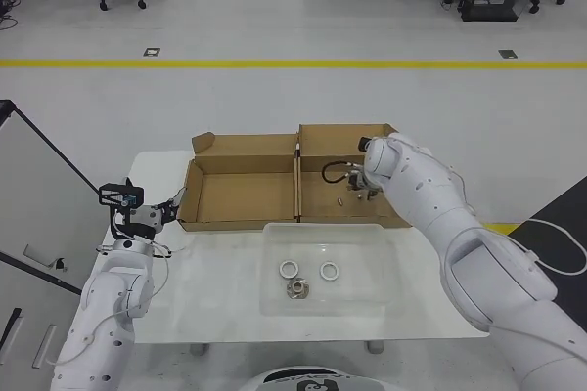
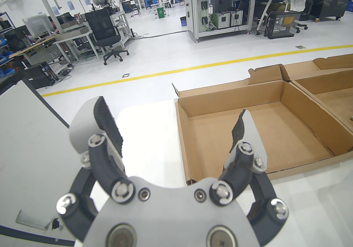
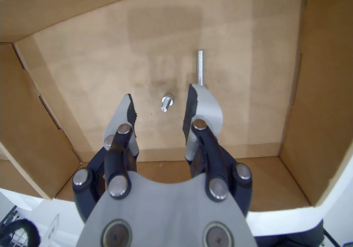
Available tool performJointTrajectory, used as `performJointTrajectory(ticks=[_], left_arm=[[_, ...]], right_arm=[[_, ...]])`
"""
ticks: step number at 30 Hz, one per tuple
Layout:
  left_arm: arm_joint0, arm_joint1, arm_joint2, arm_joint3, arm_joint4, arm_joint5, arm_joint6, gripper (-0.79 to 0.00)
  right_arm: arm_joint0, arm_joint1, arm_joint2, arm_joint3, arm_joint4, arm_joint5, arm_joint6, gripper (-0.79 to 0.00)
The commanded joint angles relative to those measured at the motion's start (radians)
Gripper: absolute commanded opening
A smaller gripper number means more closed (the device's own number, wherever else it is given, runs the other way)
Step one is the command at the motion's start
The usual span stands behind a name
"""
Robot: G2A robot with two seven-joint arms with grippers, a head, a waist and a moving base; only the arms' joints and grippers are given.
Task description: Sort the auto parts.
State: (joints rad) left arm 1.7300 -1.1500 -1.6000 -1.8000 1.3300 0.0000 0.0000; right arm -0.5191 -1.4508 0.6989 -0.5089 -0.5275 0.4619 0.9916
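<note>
Hovering low inside the right box, the right end effector has its fingers spread wide, released, with nothing gripped. Under the gap between them a short bolt lies on the cardboard floor. Just beside it lies a long threaded stud, one end hidden behind a finger. In the top view that arm comes in from the right and bends down over the box's right wall.

Over on the other side, the left end effector is also released, jaws apart and holding nothing. It sits above the left edge of the surface, just outside the near corner of the left box. The two cardboard boxes stand side by side at the back, sharing a middle wall.

In front of them, nearer the robot, there is a clear tray. It holds two white rings and, slightly apart, and a small metal part just beside the left-hand ring.
</note>
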Motion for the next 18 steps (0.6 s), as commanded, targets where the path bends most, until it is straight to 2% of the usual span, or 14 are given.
performJointTrajectory(ticks=[1, 6, 10, 14, 18], left_arm=[[0.000, 0.000, 0.000, 0.000, 0.000, 0.000, 0.000, 0.000], [0.000, 0.000, 0.000, 0.000, 0.000, 0.000, 0.000, 0.000], [0.000, 0.000, 0.000, 0.000, 0.000, 0.000, 0.000, 0.000], [0.000, 0.000, 0.000, 0.000, 0.000, 0.000, 0.000, 0.000], [0.000, 0.000, 0.000, 0.000, 0.000, 0.000, 0.000, 0.000]], right_arm=[[0.002, -0.001, 0.006, -0.003, 0.007, -0.013, -0.006, 0.000], [0.001, 0.007, 0.031, -0.048, 0.017, -0.053, -0.022, 0.000], [-0.022, 0.032, 0.072, -0.143, 0.016, -0.101, -0.040, 0.000], [-0.081, 0.078, 0.139, -0.326, -0.011, -0.123, -0.036, 0.000], [-0.201, 0.138, 0.241, -0.596, -0.059, -0.124, 0.019, 0.000]])
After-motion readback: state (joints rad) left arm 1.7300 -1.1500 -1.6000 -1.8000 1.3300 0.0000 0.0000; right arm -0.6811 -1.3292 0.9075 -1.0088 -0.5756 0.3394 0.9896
